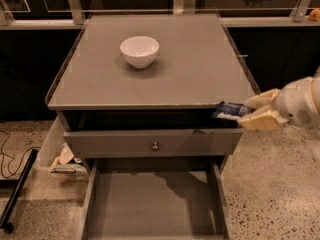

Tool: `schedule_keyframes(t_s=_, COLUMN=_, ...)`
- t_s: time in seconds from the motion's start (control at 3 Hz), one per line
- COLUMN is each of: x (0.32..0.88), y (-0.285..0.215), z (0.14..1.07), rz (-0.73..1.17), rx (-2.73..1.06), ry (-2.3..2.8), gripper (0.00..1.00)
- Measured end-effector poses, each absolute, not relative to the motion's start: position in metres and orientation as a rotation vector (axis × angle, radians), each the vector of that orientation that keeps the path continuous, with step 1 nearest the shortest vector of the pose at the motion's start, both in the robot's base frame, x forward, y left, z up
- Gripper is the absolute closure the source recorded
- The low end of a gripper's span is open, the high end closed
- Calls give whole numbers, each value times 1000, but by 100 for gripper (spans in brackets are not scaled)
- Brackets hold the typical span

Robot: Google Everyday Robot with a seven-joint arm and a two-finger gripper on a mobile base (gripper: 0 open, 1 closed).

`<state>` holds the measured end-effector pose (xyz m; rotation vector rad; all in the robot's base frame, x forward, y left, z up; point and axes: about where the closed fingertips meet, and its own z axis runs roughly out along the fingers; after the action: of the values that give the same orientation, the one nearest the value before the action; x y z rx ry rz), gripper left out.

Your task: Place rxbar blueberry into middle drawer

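One step of the task is judged complete: the rxbar blueberry is clamped by its right end between the two fingers of the gripper. It is held roughly level at the near right corner of the cabinet top, clear of the surface. The drawer below the knobbed one is seen pulled out towards the near side, and nothing is seen on its floor. The bar is held well above it, about over the drawer's right wall. The lowering of the bar, its shift to the left over the drawer floor and its release are judged to remain. The knobbed drawer front lies between the bar's height and the open drawer. The white bowl is left on the far part of the top.

The near end of the open drawer is cut off by the lower edge, and the arm by the right edge. The bar's right end is covered by the fingers. The dark gap under the cabinet top cannot be made out.
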<state>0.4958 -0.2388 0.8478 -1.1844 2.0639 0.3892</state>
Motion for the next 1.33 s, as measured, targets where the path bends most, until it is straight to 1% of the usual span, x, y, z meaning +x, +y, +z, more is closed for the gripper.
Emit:
schedule_keyframes(t_s=0.33, x=466, y=-239, z=795, rz=435, rx=-1170, ry=2122, gripper=100)
schedule_keyframes(t_s=0.67, x=466, y=-239, z=795, rz=436, rx=-1171, ry=2122, gripper=100)
schedule_keyframes(t_s=1.0, x=469, y=-224, z=771, rz=477, rx=-1188, ry=2140, gripper=100)
schedule_keyframes(t_s=1.33, x=460, y=-198, z=722, rz=559, rx=-1178, ry=2159, gripper=100)
